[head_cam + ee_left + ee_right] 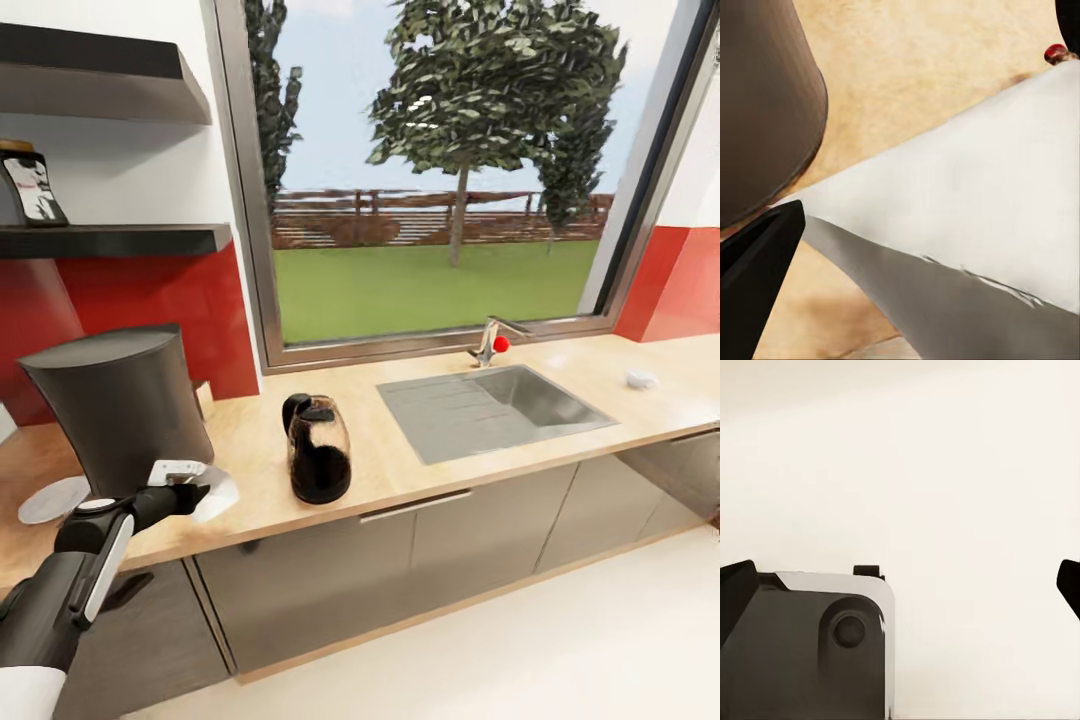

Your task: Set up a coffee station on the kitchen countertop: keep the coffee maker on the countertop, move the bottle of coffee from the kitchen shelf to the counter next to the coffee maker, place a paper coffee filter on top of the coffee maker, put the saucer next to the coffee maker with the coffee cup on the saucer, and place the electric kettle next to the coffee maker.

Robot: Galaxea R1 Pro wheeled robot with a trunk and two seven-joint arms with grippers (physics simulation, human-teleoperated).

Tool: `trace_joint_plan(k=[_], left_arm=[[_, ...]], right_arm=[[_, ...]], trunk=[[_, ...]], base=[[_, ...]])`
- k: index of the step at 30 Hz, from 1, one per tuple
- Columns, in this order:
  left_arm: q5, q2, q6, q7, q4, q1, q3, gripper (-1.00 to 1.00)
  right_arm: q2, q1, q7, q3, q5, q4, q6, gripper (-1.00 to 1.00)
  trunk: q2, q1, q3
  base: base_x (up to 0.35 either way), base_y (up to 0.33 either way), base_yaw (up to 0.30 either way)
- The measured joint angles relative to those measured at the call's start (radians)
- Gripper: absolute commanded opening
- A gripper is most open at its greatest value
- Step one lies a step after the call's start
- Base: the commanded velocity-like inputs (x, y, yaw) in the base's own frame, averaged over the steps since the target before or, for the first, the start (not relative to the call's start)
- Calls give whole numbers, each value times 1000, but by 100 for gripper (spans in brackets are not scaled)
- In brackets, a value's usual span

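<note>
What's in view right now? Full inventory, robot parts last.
kitchen countertop: 1, light tan, under window
coffee maker: 1, dark grey, counter's left
electric kettle: 1, glass and black, left of sink
paper coffee filter: 1, white, in left pincer, beside coffee maker
saucer: 1, white, left of coffee maker
bottle of coffee: 1, dark, on kitchen shelf
sink: 1, grey, inset
left pincer: 1, black, over counter's front edge

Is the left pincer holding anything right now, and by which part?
Yes: the left pincer is shut on the paper coffee filter, pinching it at its edge nearest the arm. The filter's far end hangs over the kitchen countertop, in front of the coffee maker.
</note>
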Motion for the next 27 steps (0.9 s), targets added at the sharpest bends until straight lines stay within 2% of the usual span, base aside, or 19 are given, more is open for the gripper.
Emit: trace_joint_plan(k=[7,10,11,12,13,14,15,17,18,19,27], left_arm=[[1,-2,0,-7,-3,1,-4,-100],[0,1,-1,-74,-24,2,-4,-100],[-2,2,-1,-111,-30,2,-2,-100],[-7,10,-1,-254,-40,2,7,-100],[-10,19,-1,-292,-41,3,8,-100],[-6,39,-1,-342,-41,4,8,-100],[-6,98,4,-516,-42,7,10,-100],[-6,132,24,-607,-42,20,24,-100],[-7,145,32,-657,-42,26,51,-100],[-9,150,34,-675,-40,27,63,-100],[-11,156,35,-681,-40,28,75,-100]], right_arm=[[0,0,0,0,0,0,0,100],[0,0,0,0,0,0,0,100],[0,0,0,0,0,0,0,100],[0,0,-1,0,0,0,0,100],[0,0,-1,0,0,0,0,100],[0,0,-1,0,0,0,0,100],[0,0,0,0,0,0,0,100],[0,0,-1,0,0,0,1,100],[0,0,0,0,0,0,1,100],[0,0,0,0,0,0,1,100],[0,-1,0,0,0,0,1,100]], trunk=[[-1,0,0],[0,-1,0],[0,-1,0],[0,-1,0],[0,-1,0],[0,-1,0],[0,-1,0],[0,-1,0],[0,-1,0],[0,-1,0],[0,0,0]], base=[[-272,6,134],[-39,0,271],[-5,0,276],[-3,0,277],[-2,0,277],[0,0,277],[0,0,277],[0,0,277],[0,0,277],[0,0,277],[-120,136,277]])
